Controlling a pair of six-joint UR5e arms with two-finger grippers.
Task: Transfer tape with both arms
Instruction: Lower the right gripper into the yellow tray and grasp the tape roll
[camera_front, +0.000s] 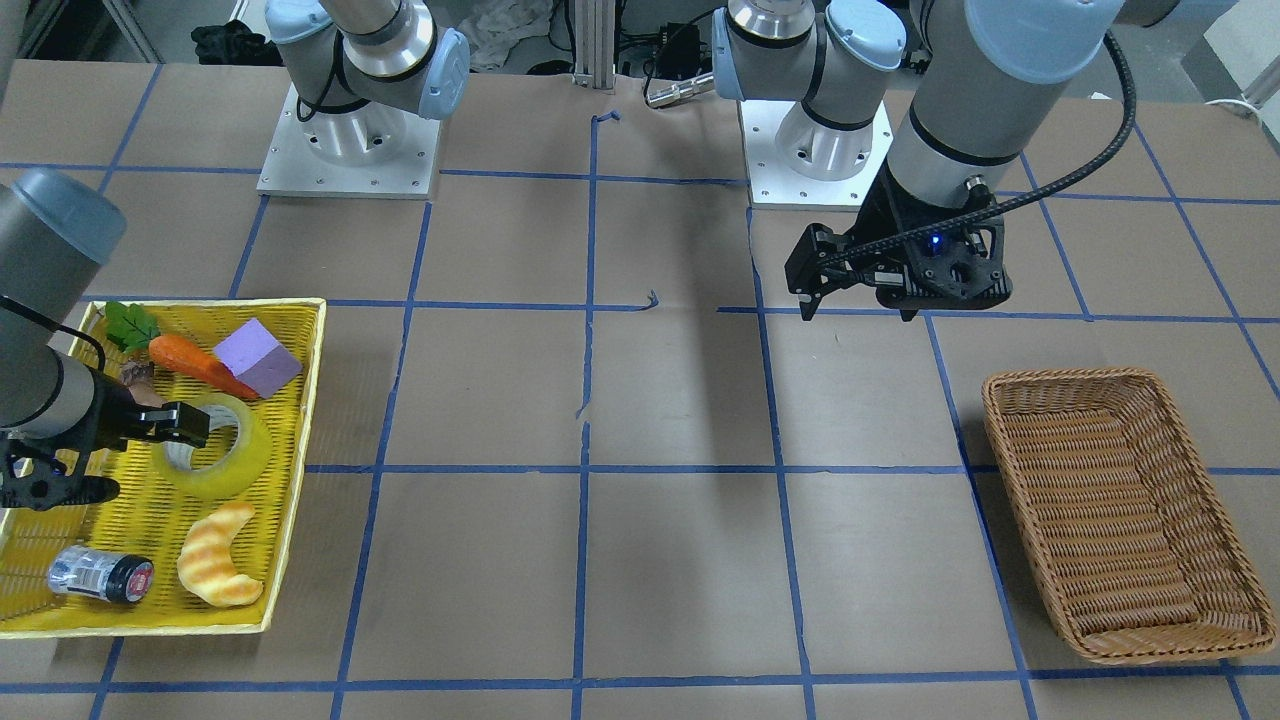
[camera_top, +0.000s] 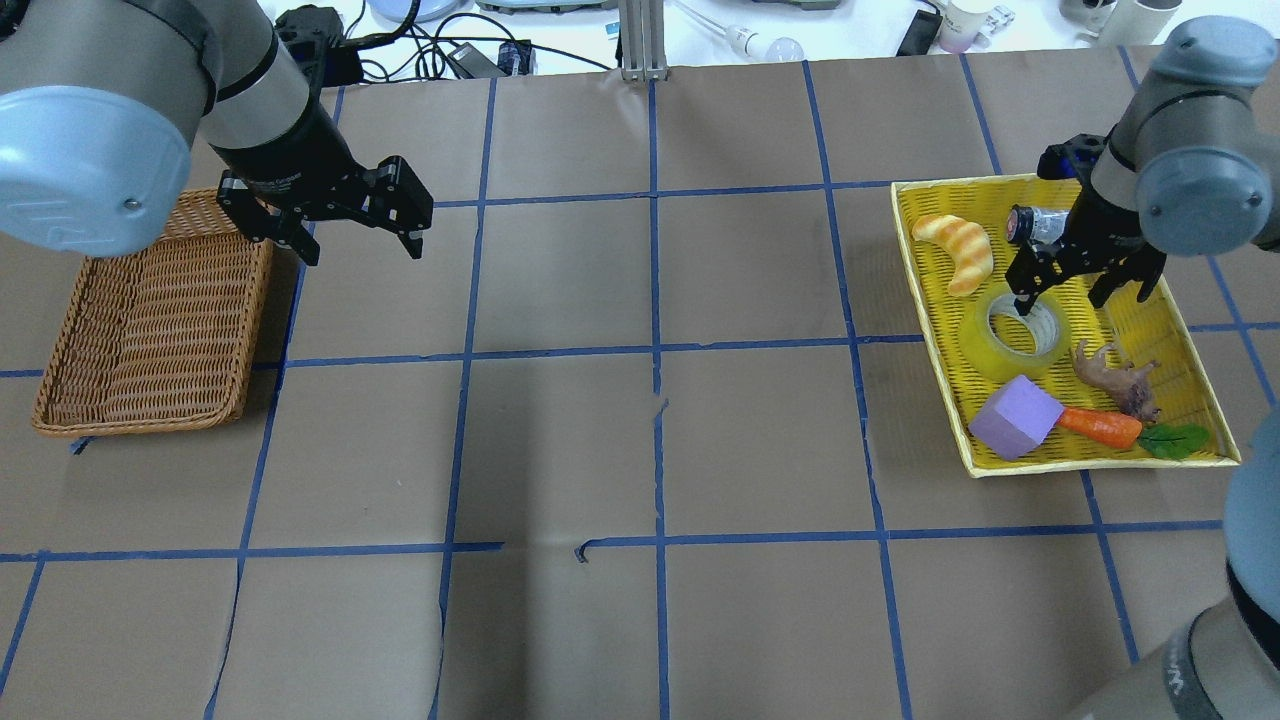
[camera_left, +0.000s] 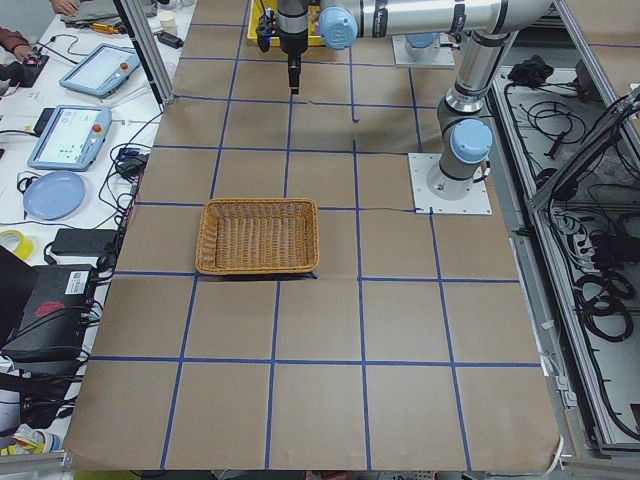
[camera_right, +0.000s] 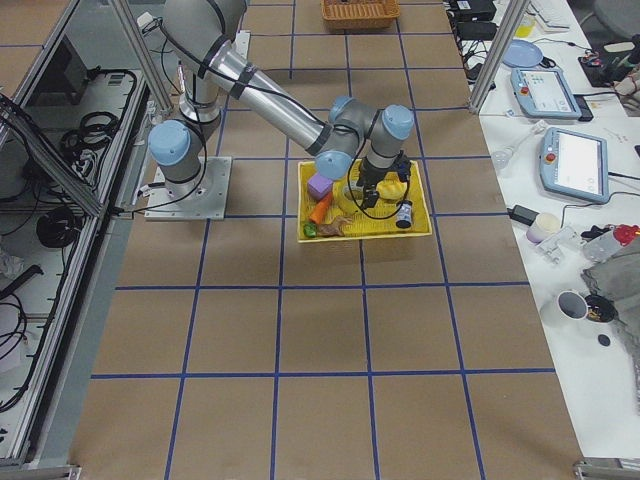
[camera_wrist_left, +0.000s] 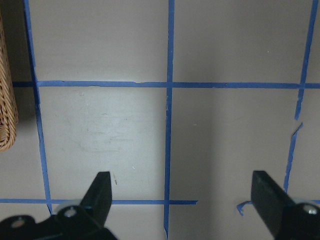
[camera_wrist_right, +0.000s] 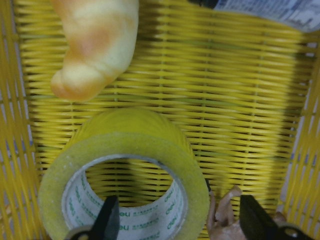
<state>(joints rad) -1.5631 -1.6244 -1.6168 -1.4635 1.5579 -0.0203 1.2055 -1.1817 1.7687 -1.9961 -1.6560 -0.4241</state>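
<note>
The tape (camera_top: 985, 335) is a wide yellow translucent roll with a whitish core, lying flat in the yellow tray (camera_top: 1180, 340). It also shows in the front view (camera_front: 250, 450) and the right wrist view (camera_wrist_right: 125, 145). My right gripper (camera_top: 1062, 298) is open over it, coming down above the tray. Both fingers are still above the roll, not yet around its wall. My left gripper (camera_top: 362, 248) is open and empty above bare table beside the wicker basket (camera_top: 140, 425); it also shows in the front view (camera_front: 858, 312).
The tray also holds a croissant toy (camera_top: 958, 250), a purple block (camera_top: 1012, 418), a carrot (camera_top: 1100, 427), a brown animal toy (camera_top: 1115, 375) and a small can (camera_top: 1040, 225). The wicker basket (camera_front: 1060, 377) has nothing in it. Blue tape lines grid the brown table.
</note>
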